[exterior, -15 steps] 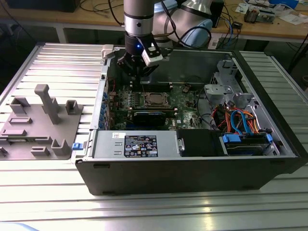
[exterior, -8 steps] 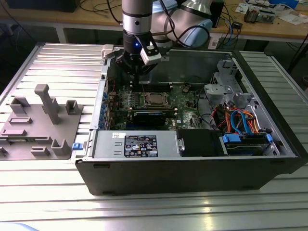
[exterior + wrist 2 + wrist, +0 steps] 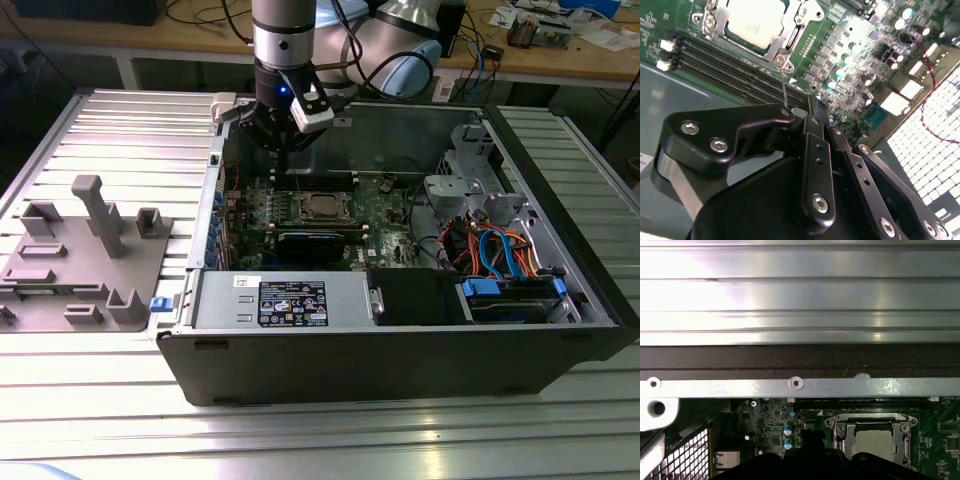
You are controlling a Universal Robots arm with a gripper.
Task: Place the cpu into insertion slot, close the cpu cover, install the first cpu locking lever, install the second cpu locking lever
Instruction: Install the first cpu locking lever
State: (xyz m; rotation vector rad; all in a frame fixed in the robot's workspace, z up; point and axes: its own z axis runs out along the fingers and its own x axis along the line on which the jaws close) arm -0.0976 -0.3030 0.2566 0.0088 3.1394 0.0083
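Our end effector (image 3: 807, 112), fingers pressed shut with nothing between them, hovers just beside the slot (image 3: 322, 207), where we see the cpu (image 3: 754, 20) lying flat, face up, under the closed cover (image 3: 871, 421).

A ribbed aluminium table (image 3: 90, 420) gleams under overhead light, with a cluttered wooden workbench (image 3: 560, 62) behind.

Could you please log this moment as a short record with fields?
cpu: seated in the insertion slot, silver top showing
cpu cover: closed down around the chip
tool: above the motherboard, beside the socket, on the exterior view's left
thin lever wire: runs from the socket corner to the tool's tip
setting: open computer case on a slatted table
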